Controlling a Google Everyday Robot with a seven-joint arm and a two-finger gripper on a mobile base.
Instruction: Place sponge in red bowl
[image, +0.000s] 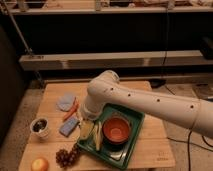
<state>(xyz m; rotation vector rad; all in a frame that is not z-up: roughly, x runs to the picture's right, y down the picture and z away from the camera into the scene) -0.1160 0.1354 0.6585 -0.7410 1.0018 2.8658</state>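
Observation:
The sponge (69, 126), a small flat light blue pad, lies on the wooden table (155, 150) just left of the green tray (131, 150). The red bowl (117, 129) sits in the tray, round and orange-red with a darker rim, with nothing visible in it. My white arm reaches in from the right and bends down. The gripper (86, 118) is at its lower end, high over the tray's left edge, just right of the sponge and left of the bowl. The arm hides most of it.
A pale blue-grey lump (65, 101) and an orange stick (71, 110) lie behind the sponge. A white cup (40, 126) with dark contents stands at the left. Grapes (67, 156) and an orange fruit (40, 164) lie at the front left. Yellow-green strips (95, 135) lie in the tray.

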